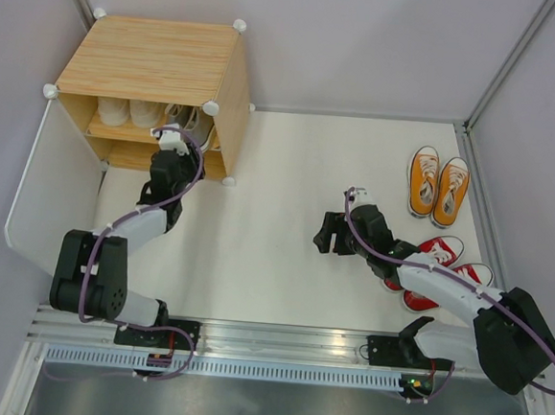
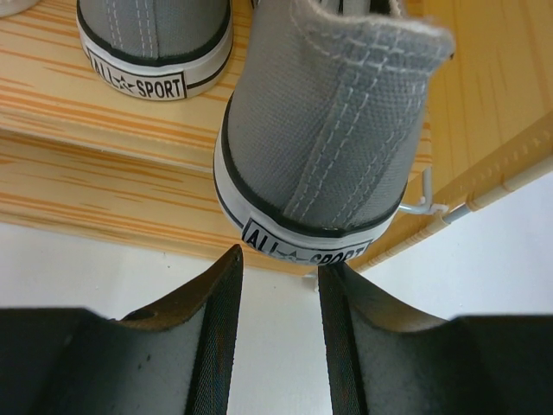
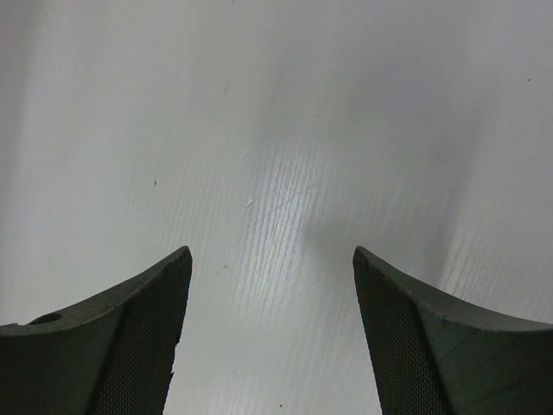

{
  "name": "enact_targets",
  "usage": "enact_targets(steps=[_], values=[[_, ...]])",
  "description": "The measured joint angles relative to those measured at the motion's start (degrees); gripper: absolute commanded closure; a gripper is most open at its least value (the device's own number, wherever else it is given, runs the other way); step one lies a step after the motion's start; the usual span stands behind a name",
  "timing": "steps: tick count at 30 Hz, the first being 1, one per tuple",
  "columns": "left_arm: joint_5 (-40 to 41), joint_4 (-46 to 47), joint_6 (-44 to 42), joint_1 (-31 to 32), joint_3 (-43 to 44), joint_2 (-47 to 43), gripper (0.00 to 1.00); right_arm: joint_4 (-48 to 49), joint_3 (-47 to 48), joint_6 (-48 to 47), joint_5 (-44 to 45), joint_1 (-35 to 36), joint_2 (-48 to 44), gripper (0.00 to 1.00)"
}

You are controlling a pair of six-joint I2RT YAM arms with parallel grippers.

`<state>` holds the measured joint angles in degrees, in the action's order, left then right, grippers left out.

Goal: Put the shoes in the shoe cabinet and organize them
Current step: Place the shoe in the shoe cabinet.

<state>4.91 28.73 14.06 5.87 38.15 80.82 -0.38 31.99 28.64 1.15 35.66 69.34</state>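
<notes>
The light-wood shoe cabinet (image 1: 154, 63) stands at the far left with its white door (image 1: 54, 180) swung open. A cream pair (image 1: 129, 111) and a grey pair (image 1: 193, 122) sit on its middle shelf (image 2: 104, 121). In the left wrist view one grey shoe (image 2: 333, 130) has its heel hanging over the shelf edge, and the other grey shoe (image 2: 155, 43) sits further in. My left gripper (image 1: 172, 146) (image 2: 281, 264) is open and empty, its tips just below that heel. My right gripper (image 1: 328, 233) (image 3: 272, 259) is open and empty above the bare white table.
An orange pair (image 1: 438, 186) stands at the far right of the table. A red pair (image 1: 437, 263) lies near the right arm, partly hidden by it. Grey walls close in the table. The cabinet's lower compartment (image 1: 132, 156) is mostly hidden.
</notes>
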Motion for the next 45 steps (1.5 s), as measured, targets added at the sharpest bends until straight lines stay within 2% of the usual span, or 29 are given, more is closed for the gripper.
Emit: enact_targets(steps=[12,14,22,27,35,45], values=[[-1.0,0.5,0.0,0.0,2.5,1.4,0.55,0.0,0.0,0.0,0.0,0.0,0.9,0.21],[-1.1,1.2,0.0,0.0,1.3,0.7,0.51,0.0,0.1,0.0,0.0,0.0,0.9,0.21],[0.2,0.3,0.0,0.0,-10.1,-13.2,0.44,0.2,0.1,0.0,0.0,0.2,0.9,0.21],[2.8,0.0,-0.4,0.0,-9.9,-17.7,0.53,0.5,0.1,0.0,0.0,0.6,0.9,0.21],[4.7,-1.6,-1.7,-0.1,-4.2,-13.7,0.54,0.6,0.1,0.0,0.2,0.8,0.8,0.21],[4.3,-1.5,-1.8,-0.1,-1.2,-7.3,0.54,0.6,0.1,-0.1,0.2,0.9,0.7,0.21]])
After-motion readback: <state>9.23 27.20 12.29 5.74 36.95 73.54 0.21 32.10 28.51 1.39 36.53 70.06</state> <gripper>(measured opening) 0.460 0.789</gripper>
